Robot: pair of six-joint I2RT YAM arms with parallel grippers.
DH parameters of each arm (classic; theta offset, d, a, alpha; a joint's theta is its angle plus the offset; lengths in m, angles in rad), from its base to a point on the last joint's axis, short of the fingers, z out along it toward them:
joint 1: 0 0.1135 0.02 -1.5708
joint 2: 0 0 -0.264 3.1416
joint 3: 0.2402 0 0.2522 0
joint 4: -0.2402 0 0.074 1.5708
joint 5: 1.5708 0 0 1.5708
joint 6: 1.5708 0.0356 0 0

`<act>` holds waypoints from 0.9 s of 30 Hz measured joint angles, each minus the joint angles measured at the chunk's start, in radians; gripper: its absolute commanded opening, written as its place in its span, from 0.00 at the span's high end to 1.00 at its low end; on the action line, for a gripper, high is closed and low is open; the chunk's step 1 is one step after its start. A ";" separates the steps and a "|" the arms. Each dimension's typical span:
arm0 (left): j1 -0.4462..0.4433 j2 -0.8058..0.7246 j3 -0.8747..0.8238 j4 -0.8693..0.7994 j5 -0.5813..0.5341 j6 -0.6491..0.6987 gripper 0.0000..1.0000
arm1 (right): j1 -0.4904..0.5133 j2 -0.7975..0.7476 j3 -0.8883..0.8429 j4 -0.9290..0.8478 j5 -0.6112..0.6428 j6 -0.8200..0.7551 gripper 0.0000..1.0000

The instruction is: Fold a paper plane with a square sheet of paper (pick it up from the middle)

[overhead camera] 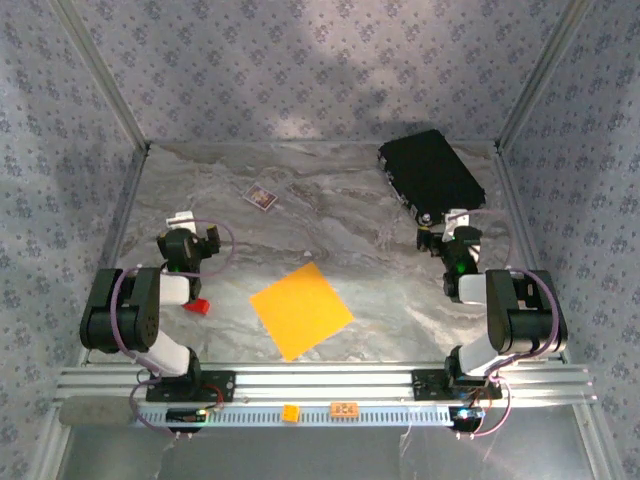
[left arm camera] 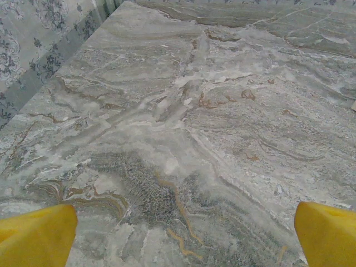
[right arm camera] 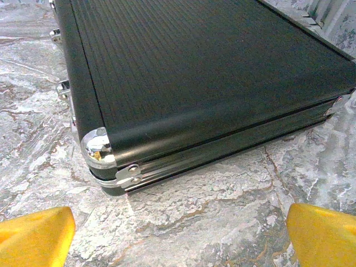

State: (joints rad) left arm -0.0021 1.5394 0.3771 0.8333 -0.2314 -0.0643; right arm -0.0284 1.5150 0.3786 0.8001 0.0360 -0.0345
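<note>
The square sheet of paper (overhead camera: 301, 310), orange-yellow, lies flat and unfolded on the marble table, turned like a diamond between the two arms. My left gripper (overhead camera: 190, 222) sits left of and beyond the sheet. In the left wrist view it (left arm camera: 183, 233) is open, its yellow fingertips (left arm camera: 36, 233) wide apart over bare marble. My right gripper (overhead camera: 447, 222) is right of the sheet. It (right arm camera: 181, 233) is open too, with the fingertips (right arm camera: 322, 233) wide apart and the near corner of a black case just ahead of them.
The black case (overhead camera: 432, 172) lies shut at the back right, its metal corner (right arm camera: 99, 149) near my right gripper. A small red block (overhead camera: 197, 305) sits by the left arm. A small card (overhead camera: 261, 197) lies at the back. Patterned walls (overhead camera: 60, 150) enclose the table.
</note>
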 measured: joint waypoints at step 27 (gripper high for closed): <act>0.000 0.000 0.000 0.000 0.000 0.000 0.00 | -0.020 0.000 0.000 0.000 -0.034 0.001 0.01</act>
State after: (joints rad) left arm -0.0021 1.5394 0.3771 0.8333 -0.2314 -0.0643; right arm -0.0483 1.5150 0.3786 0.8001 0.0025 -0.0338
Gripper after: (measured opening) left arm 0.997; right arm 0.992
